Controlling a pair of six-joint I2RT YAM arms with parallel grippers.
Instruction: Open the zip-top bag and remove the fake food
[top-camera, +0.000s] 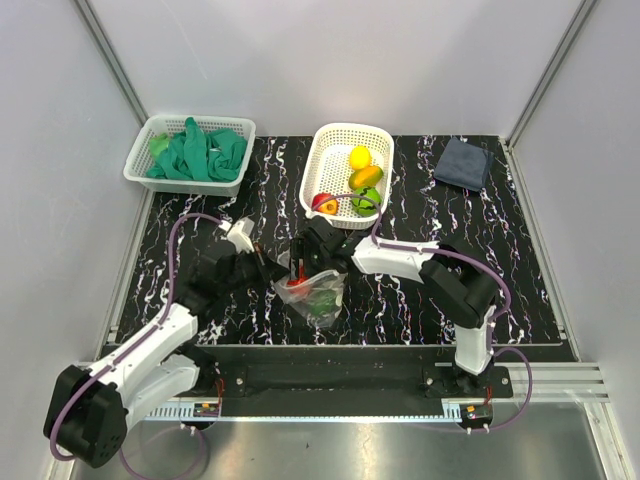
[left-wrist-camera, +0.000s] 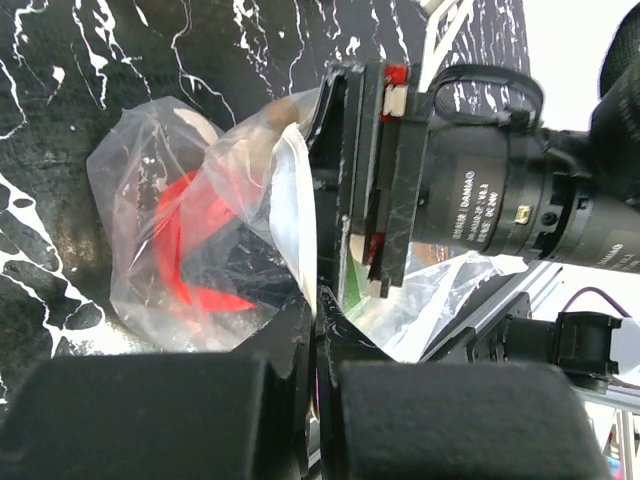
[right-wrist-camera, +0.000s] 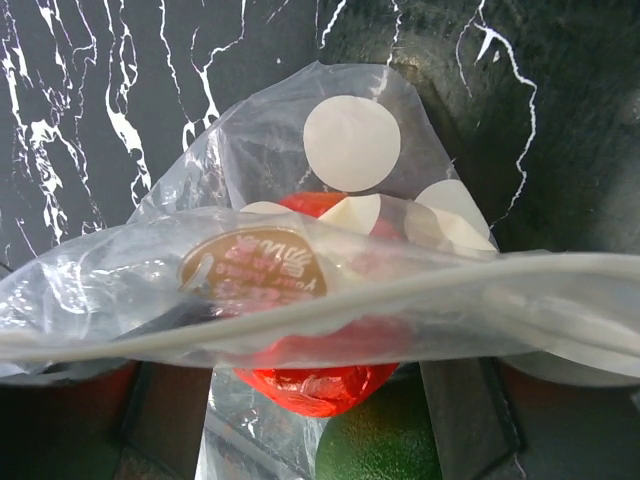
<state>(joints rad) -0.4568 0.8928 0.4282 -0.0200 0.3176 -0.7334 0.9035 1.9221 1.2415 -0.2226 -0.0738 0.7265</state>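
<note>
The clear zip-top bag (top-camera: 316, 292) lies at the table's front centre, between both grippers. My left gripper (left-wrist-camera: 318, 312) is shut on the bag's edge. In the top view it sits at the bag's left side (top-camera: 277, 272). My right gripper (top-camera: 318, 252) reaches into the bag's mouth from the right, jaws open. In the right wrist view the bag's whitish zip strip (right-wrist-camera: 330, 310) crosses in front. Behind it a red fake food (right-wrist-camera: 320, 380) and a green one (right-wrist-camera: 385, 445) lie between my open right fingers (right-wrist-camera: 165, 420). The red piece also shows in the left wrist view (left-wrist-camera: 185, 250).
A white lattice basket (top-camera: 322, 150) behind the bag holds yellow (top-camera: 360, 157), orange (top-camera: 365, 178), green (top-camera: 367, 198) and red (top-camera: 325, 204) fake food. Another white basket (top-camera: 150, 135) at back left holds a green cloth (top-camera: 200, 155). A dark cloth (top-camera: 463, 163) lies at back right.
</note>
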